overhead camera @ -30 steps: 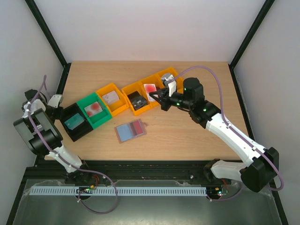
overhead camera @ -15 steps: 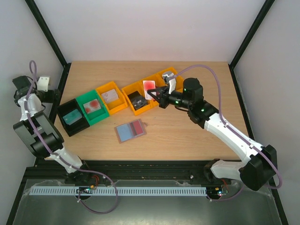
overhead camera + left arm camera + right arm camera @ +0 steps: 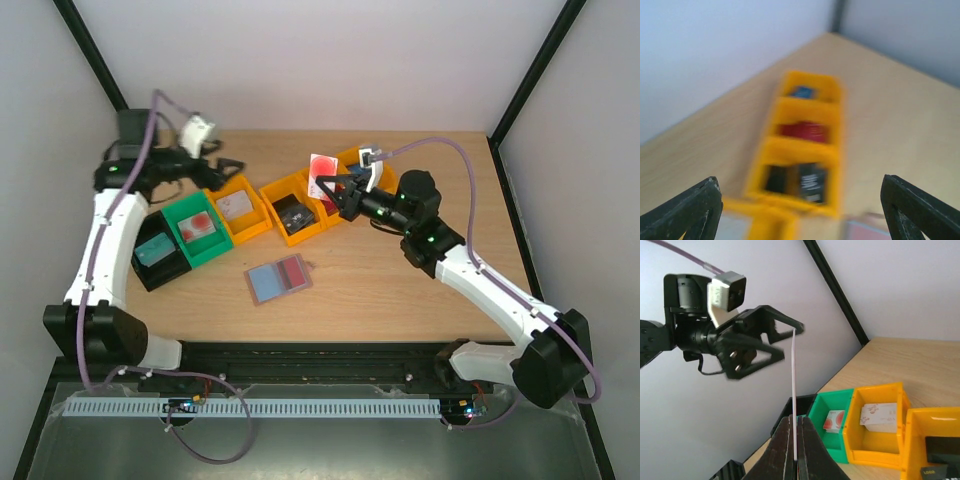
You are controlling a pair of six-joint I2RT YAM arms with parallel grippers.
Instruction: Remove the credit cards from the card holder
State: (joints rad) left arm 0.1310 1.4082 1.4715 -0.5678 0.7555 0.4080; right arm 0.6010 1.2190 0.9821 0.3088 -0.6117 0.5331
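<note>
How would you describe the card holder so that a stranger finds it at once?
Start at the wooden table and find the slanted row of bins. The card holder lies alone between that row and the table's near edge. Unlike them, it is flat and open, light blue and red.

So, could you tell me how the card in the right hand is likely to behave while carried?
The card is probably stiff: pinched at one end by the right hand, it stands straight without drooping. Seen edge-on it is very thin, so likely light. Held only by that end, it might pivot or slip if bumped.
</note>
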